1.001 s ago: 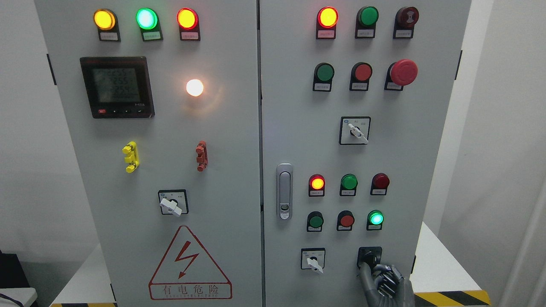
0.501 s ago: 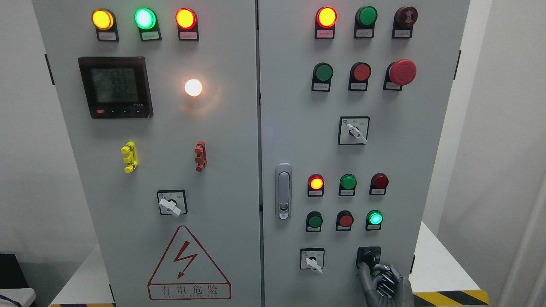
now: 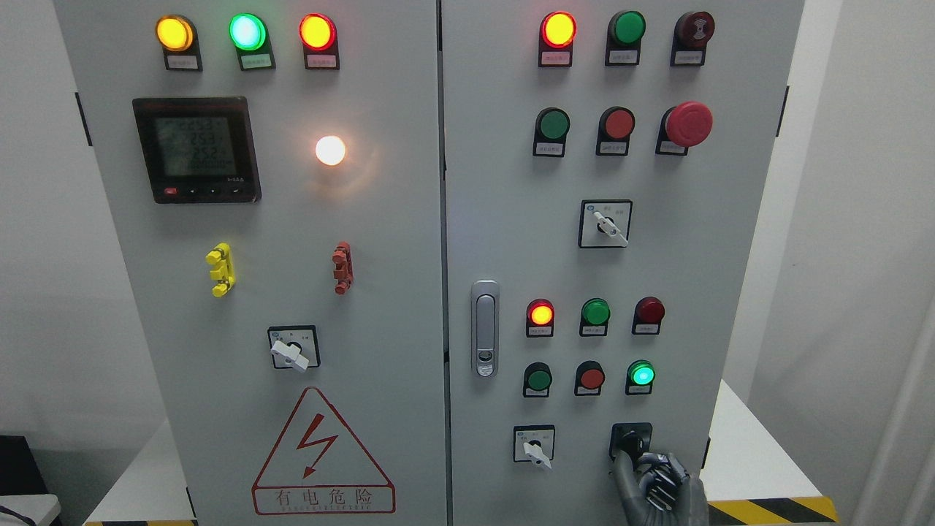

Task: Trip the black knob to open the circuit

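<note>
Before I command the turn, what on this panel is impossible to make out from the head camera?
- Black knob: partly covered by the right hand, so its pointer position is unreadable.
- Right hand: cut off by the bottom edge; whether it truly grips the knob is unclear.
- Meter: digits too blurred to read.
- Labels under the lamps: print too small.
- Left arm: out of view.
</note>
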